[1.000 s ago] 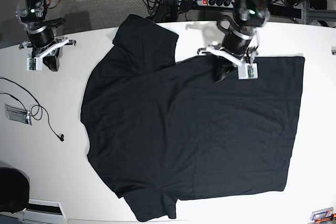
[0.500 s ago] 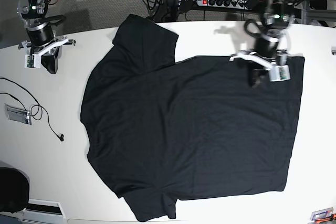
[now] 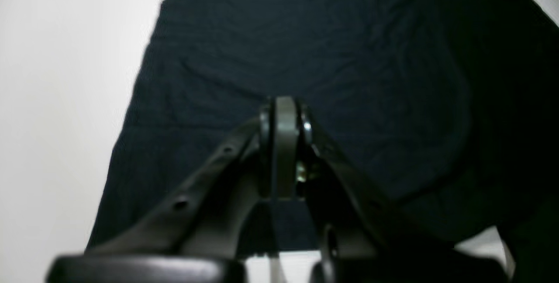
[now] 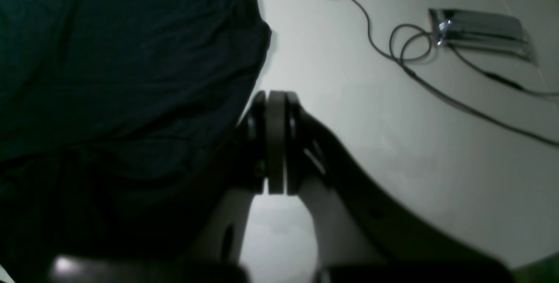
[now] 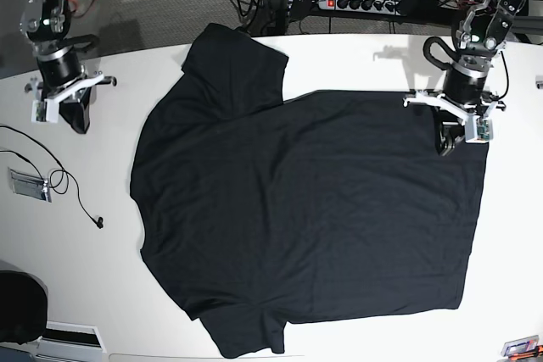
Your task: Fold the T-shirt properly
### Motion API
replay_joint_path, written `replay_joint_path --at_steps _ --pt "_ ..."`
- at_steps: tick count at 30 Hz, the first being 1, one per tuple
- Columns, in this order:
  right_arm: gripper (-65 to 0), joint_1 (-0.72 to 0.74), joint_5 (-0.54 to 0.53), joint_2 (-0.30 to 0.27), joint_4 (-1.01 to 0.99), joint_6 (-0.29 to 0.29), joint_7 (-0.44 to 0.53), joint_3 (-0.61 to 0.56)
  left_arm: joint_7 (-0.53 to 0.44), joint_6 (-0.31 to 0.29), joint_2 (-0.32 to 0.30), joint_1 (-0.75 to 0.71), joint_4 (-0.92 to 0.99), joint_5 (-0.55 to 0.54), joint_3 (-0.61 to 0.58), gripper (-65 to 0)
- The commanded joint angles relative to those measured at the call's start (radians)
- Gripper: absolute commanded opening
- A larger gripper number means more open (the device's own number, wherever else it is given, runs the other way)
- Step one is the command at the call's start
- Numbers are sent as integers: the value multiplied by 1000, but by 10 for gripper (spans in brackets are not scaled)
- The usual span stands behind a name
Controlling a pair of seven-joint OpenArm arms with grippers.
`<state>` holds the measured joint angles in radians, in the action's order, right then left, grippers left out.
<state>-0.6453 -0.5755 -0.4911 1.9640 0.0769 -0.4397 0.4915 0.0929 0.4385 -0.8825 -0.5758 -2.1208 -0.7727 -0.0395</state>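
T-shirt (image 5: 305, 209): soft matt black cloth; table (image 5: 102, 286): smooth white.

Your two arms are black-and-silver, each ending in a white bracket with dark fingers. Seen against the T-shirt (image 5: 305, 209), your left gripper (image 5: 448, 143) has a black wrist with a silver ring and a green circuit board below it; a black cable loops beside it. Your right gripper (image 5: 78, 120) matches, green circuit board too. Up close, each fingertip (image 3: 284, 112) shows a grey pad between black plates with small holes.
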Motion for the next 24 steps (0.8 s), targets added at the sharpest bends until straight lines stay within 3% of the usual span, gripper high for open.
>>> replay_joint_path --at_steps 1,7,10,14,17,19,22,24 --pt "-650 15 -8 -33 21 -2 31 11 -26 0 -27 7 -17 12 10 -650" --pt "-650 32 -8 -68 22 -2 31 8 -26 3 -53 9 -19 17 10 -650" --pt "-650 31 -4 -68 22 -2 31 3 0 4 -40 3 -17 106 5 -650" --pt "-649 35 55 -70 18 -2 26 -32 179 4 85 20 -13 290 5 -650" --pt "-648 60 317 -64 15 -2 29 -153 278 3 236 43 -10 424 5 -650" --pt "-648 63 521 -62 16 -2 37 -238 281 0 319 53 -10 522 5 -650" --pt "-647 58 811 -39 16 -2 109 -314 259 -4 368 52 -10 712 3 -650" --pt "-646 57 972 33 16 2 155 -320 225 -4 385 49 -11 832 2 -650"
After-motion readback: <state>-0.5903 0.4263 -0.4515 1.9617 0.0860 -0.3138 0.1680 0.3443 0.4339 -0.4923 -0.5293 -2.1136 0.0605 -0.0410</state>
